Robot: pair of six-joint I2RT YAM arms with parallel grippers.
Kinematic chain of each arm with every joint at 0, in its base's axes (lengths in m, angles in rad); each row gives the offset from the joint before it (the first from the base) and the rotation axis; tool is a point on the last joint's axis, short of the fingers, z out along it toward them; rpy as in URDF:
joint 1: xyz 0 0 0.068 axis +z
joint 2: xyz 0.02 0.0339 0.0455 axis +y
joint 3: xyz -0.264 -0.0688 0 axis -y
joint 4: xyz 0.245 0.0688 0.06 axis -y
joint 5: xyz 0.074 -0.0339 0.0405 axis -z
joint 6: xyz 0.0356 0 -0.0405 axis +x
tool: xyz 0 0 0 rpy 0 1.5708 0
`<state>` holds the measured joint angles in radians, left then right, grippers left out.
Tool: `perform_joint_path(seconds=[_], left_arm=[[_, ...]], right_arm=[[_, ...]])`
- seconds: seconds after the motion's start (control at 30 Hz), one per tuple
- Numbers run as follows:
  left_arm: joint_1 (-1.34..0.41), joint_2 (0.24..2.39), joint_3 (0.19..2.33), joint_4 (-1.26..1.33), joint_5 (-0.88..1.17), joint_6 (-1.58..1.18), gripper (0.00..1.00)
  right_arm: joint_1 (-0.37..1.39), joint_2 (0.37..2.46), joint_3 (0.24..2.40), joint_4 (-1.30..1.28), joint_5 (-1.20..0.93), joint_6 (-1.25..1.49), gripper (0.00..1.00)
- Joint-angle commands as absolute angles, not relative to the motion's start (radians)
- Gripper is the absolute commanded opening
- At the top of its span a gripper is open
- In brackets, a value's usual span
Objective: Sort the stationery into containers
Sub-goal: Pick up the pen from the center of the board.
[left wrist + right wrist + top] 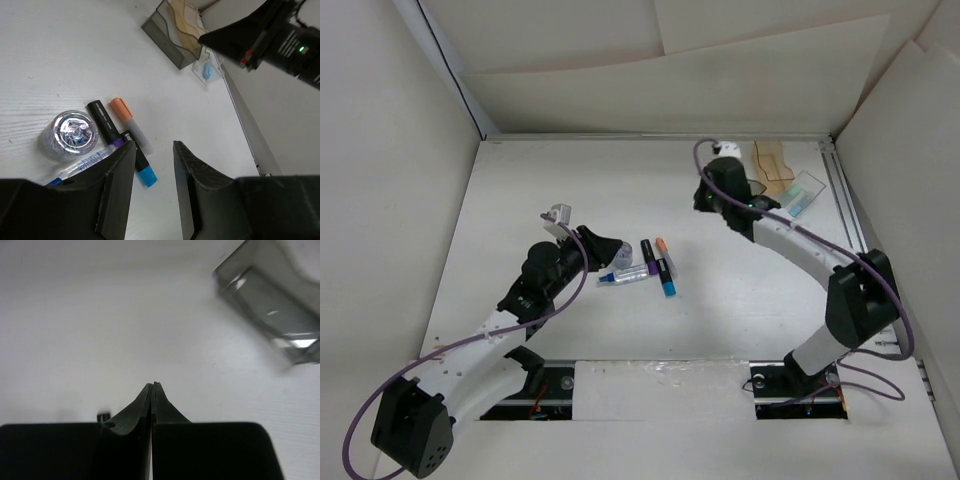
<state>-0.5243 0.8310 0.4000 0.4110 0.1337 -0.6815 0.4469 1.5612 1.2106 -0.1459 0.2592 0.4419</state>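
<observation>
Currently: orange-capped marker point(131, 125) lies centre-frame, long axis upper-left to lower-right, cap pointing upper left; left gripper point(153, 147) jaws apart, lower centre; right gripper point(152, 386) jaws pressed together.

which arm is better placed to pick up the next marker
Left. The left gripper is open, high above the table by the clear round jar, near the markers; the right gripper is shut, away by the dark grey bin.
</observation>
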Motion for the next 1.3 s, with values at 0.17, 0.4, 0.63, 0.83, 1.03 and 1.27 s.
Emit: perform_joint_path(seconds=[0.17, 0.4, 0.63, 0.83, 1.03, 1.27], left_arm=[[-0.529, 0.801, 0.4, 0.422, 0.106, -0.676, 0.33], [-0.529, 0.801, 0.391, 0.422, 0.106, -0.676, 0.33], [-0.529, 0.81, 0.391, 0.431, 0.106, -0.676, 0.33], [-0.529, 0.81, 0.391, 0.431, 0.115, -0.676, 0.33], [-0.529, 0.819, 0.382, 0.44, 0.115, -0.676, 0.33], [-0.529, 0.819, 0.382, 0.44, 0.115, -0.676, 0.33]], right_arm=[[0.684, 1.675, 1.17, -0.195, 0.193, 0.315, 0.48], [0.716, 1.752, 1.189, -0.215, 0.152, 0.305, 0.51], [0.73, 1.822, 1.209, -0.215, 0.23, 0.319, 0.51], [0.721, 1.877, 1.23, -0.206, 0.203, 0.328, 0.47], [0.721, 1.907, 1.239, -0.183, 0.225, 0.339, 0.28], [0.701, 1.841, 1.239, -0.173, 0.294, 0.348, 0.04]])
